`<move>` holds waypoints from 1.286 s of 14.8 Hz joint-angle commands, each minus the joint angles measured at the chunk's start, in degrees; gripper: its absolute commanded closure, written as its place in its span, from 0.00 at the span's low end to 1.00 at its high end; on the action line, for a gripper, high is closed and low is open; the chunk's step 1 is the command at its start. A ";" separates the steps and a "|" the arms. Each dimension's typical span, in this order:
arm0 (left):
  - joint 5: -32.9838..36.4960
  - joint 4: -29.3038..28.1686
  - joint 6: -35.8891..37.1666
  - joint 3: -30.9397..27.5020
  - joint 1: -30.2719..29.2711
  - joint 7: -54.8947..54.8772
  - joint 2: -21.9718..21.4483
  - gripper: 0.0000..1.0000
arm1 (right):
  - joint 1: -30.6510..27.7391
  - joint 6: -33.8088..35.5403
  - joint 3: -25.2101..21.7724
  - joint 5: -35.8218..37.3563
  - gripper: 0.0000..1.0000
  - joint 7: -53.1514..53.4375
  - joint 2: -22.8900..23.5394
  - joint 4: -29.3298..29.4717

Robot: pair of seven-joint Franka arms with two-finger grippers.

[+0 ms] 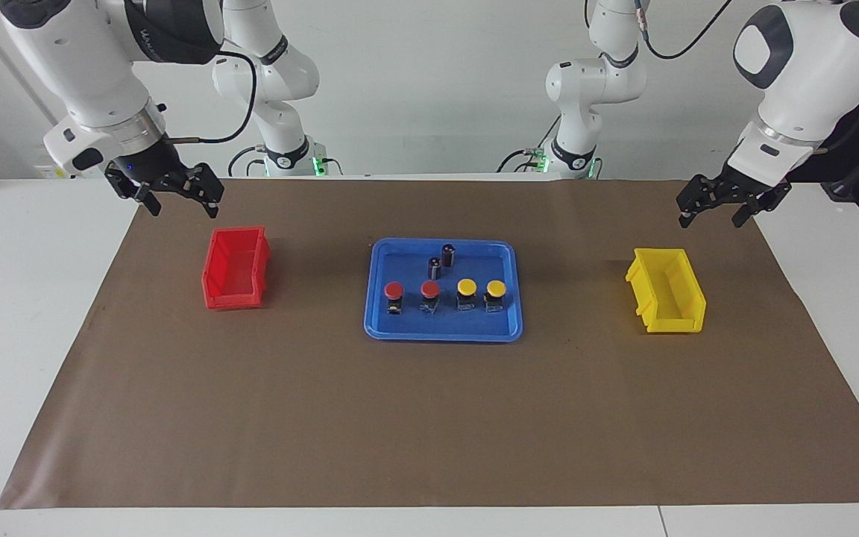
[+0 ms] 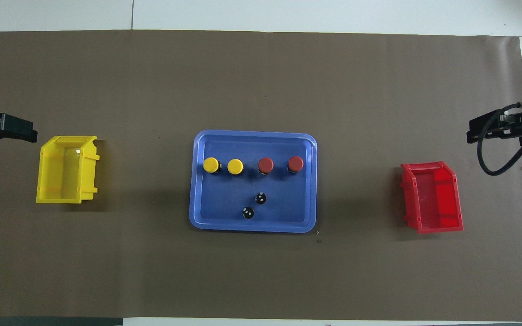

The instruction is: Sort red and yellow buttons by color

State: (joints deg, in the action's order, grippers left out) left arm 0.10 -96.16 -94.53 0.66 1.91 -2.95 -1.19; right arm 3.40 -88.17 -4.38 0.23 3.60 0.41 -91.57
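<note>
Two red buttons [image 1: 394,291] [image 1: 430,289] and two yellow buttons [image 1: 466,286] [image 1: 496,288] stand in a row in a blue tray [image 1: 444,335] at the middle of the mat. The reds are toward the right arm's end, the yellows toward the left arm's end. My right gripper [image 1: 180,205] hangs open and holds nothing, over the mat beside the red bin [image 1: 236,268]. My left gripper [image 1: 714,218] also hangs open with nothing in it, over the mat beside the yellow bin [image 1: 666,291]. Both bins hold nothing.
Two dark cylinders with black, light-specked tops [image 1: 448,253] [image 1: 435,267] stand in the tray, nearer to the robots than the buttons. A brown mat [image 1: 429,432] covers most of the white table. The bins sit well apart from the tray, one toward each end.
</note>
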 commanded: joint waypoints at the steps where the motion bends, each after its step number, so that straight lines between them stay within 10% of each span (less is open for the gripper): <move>1: -0.46 0.01 0.93 0.04 -0.42 -0.39 -0.48 0.00 | -0.24 -1.48 0.08 -0.14 0.00 -1.05 -0.85 -1.42; 19: -0.46 0.09 0.93 0.04 -0.42 -0.39 -0.48 0.00 | 3.62 -1.49 1.57 -0.58 0.00 3.58 1.69 3.04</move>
State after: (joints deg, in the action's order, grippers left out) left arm 0.10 -96.16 -94.53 0.66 1.91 -2.95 -1.19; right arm 4.93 -90.37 -3.36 0.14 4.21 0.50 -91.20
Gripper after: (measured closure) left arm 0.000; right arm 0.000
